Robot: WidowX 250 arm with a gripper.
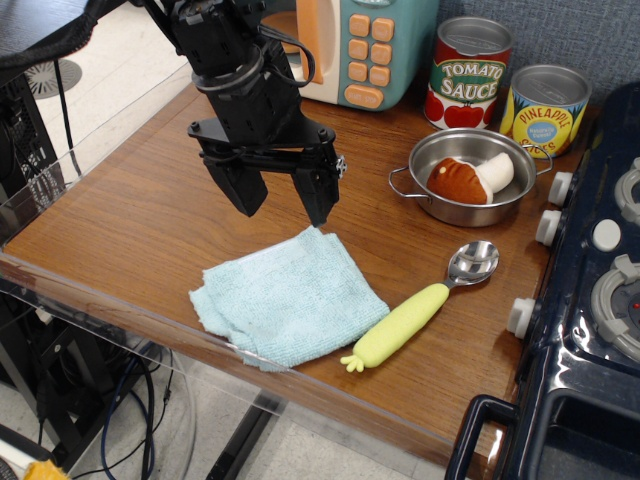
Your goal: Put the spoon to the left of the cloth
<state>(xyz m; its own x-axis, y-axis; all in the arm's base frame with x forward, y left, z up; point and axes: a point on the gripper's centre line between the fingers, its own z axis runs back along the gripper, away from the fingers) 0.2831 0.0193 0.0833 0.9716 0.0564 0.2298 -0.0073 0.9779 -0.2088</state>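
The spoon [420, 308] lies on the wooden table just right of the cloth, silver bowl toward the back right, yellow-green handle pointing to the front left. The light blue cloth [288, 297] lies rumpled near the table's front edge. My gripper [285, 206] hangs open and empty above the table, just behind the cloth's back edge, its two black fingers pointing down. It is well left of the spoon.
A steel pot [466, 178] with a plush mushroom [470, 178] stands behind the spoon. Tomato sauce can [469, 73] and pineapple can [545, 110] stand at the back right. A toy microwave [360, 45] is at the back. A toy stove [590, 300] borders the right side.
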